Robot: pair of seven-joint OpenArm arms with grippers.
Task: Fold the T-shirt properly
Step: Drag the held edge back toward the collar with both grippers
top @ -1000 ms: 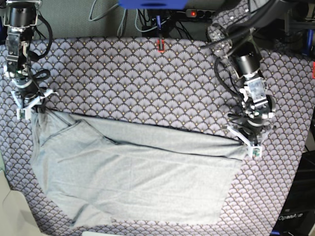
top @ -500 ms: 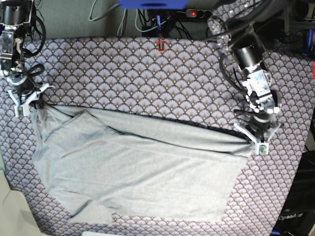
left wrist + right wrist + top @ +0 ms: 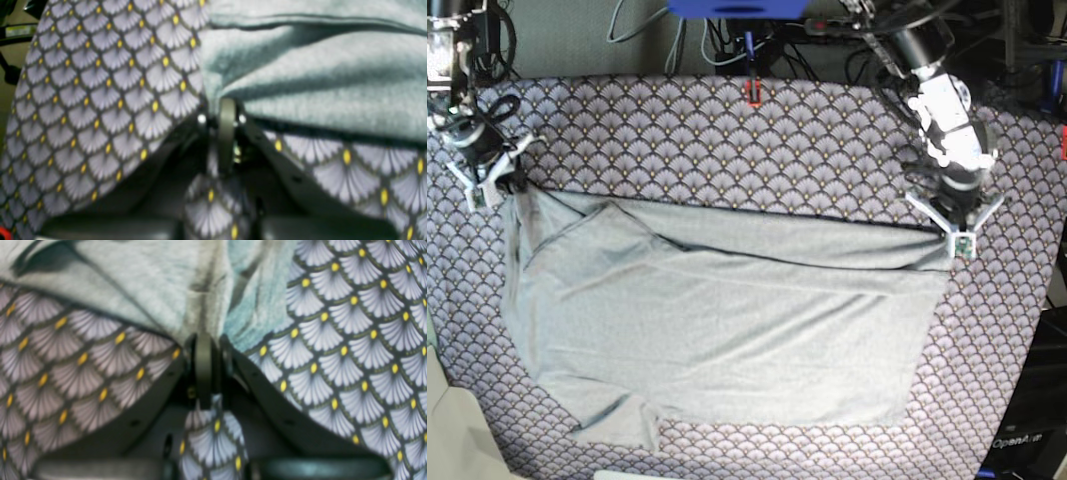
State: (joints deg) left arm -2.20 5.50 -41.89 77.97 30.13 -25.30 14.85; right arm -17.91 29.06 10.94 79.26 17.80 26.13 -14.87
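Both wrist views are blurred. In the base view the T-shirt [image 3: 717,330] hides the tablecloth [image 3: 727,140] beneath it, and the picture's edges crop both arms.

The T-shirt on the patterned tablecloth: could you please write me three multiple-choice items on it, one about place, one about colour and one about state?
1. Where do the two end effectors grip the T-shirt?
A. At its two far corners
B. At its near hem
C. At its middle

2. What colour is the T-shirt?
A. Red
B. Light grey
C. Black

3. How does the T-shirt lie?
A. Rolled into a ball
B. Hanging clear of the table
C. Spread out on the tablecloth, held at two corners

Answers:
1. A: the left end effector and the right end effector each pinch a far corner.
2. B: the cloth is plain light grey in every view.
3. C: it lies spread across the tablecloth, with both end effectors shut on it.
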